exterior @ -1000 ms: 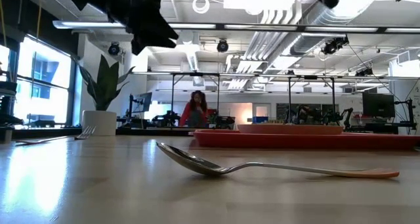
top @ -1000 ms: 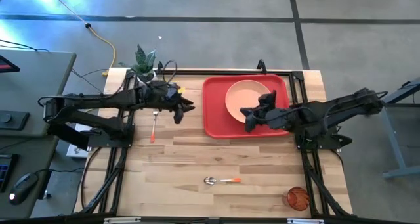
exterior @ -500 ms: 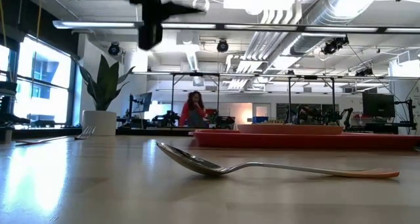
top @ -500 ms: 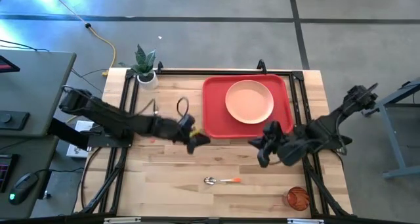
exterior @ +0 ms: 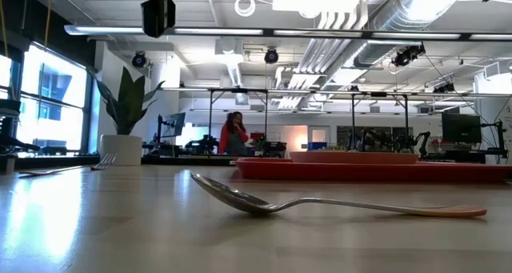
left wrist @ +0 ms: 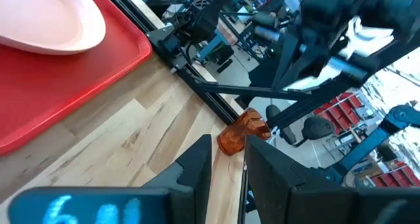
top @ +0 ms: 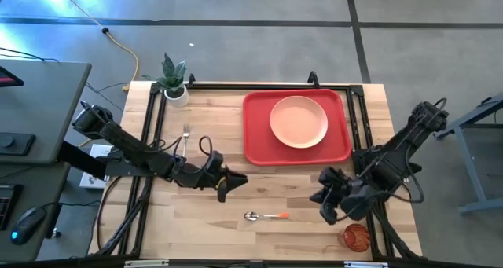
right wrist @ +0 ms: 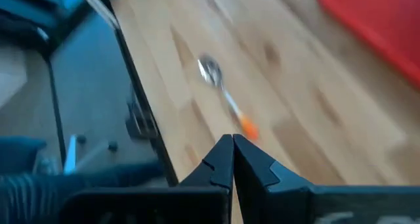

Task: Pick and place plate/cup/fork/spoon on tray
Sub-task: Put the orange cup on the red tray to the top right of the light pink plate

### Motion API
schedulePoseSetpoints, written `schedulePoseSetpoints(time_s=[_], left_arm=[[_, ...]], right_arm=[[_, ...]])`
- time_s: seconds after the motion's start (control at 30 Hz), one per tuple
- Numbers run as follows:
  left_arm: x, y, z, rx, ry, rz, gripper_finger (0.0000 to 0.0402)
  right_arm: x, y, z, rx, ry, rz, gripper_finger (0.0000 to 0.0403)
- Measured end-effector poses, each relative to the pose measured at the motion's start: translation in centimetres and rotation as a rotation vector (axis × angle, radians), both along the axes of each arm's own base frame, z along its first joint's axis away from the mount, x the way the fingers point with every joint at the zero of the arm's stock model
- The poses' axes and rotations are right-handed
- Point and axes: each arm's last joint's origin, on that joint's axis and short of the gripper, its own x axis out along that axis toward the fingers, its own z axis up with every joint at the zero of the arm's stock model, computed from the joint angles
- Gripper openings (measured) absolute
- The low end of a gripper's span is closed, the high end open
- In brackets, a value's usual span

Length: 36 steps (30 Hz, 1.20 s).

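Peach-pink round plate (top: 299,120) lies inside the bright red rectangular tray (top: 258,145) in the high view, unmoved since half a second ago. The orange-handled metal spoon (top: 265,216) rests on the bare wooden table (top: 259,188) toward its front edge, the translucent red-orange cup (top: 356,236) stands at the front right corner, and the orange-handled fork (top: 185,137) lies near the white pot with a green plant (top: 174,81). The left gripper (top: 232,182) has shifted a little nearer the spoon, above bare wood. The right gripper (top: 325,202) has dropped back from the tray's front edge to a spot between spoon and cup.

In the low view the spoon (exterior: 320,202) fills the foreground, the tray (exterior: 376,170) and plate (exterior: 352,155) behind it; a person (exterior: 236,135) sits far off in the room.

The left wrist view shows its fingers (left wrist: 197,168) slightly parted and empty, the cup (left wrist: 241,131) beyond them, with tray (left wrist: 72,92) and plate (left wrist: 49,23) off to one side.

The right wrist view shows its fingertips (right wrist: 223,159) pressed together, holding nothing, with the spoon (right wrist: 226,99) ahead on the table.
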Motion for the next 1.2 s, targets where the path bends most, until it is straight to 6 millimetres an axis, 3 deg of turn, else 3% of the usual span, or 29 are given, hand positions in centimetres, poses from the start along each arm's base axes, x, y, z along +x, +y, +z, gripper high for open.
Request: schedulePoseSetpoints(time_s=[0.23,0.53,0.67,0.8,0.93,1.2], left_arm=[[0.2,-0.2,0.0,-0.029,-0.023,-0.001,0.0102],[-0.2,-0.7,0.6,-0.018,-0.071,0.048,0.0094],[-0.3,-0.7,0.7,0.005,-0.085,0.124,0.0084],[-0.4,-0.7,0.7,0.011,-0.085,0.139,0.0073],[-0.3,-0.7,0.5,0.058,-0.066,0.127,0.0067],[-0.2,-0.2,0.0,0.090,-0.016,0.145,0.0065]], right_arm=[[-0.9,1.4,-0.8,0.077,0.198,0.084,0.0000],[1.0,2.8,7.7,-0.074,-0.120,0.269,0.0004],[0.7,4.3,9.5,-0.126,-0.227,0.367,0.0037],[-0.2,5.4,8.6,-0.162,-0.171,0.429,0.0103],[-1.0,5.5,6.4,-0.181,0.061,0.414,0.0158],[-2.8,7.6,1.5,-0.369,0.536,0.517,0.0171]])
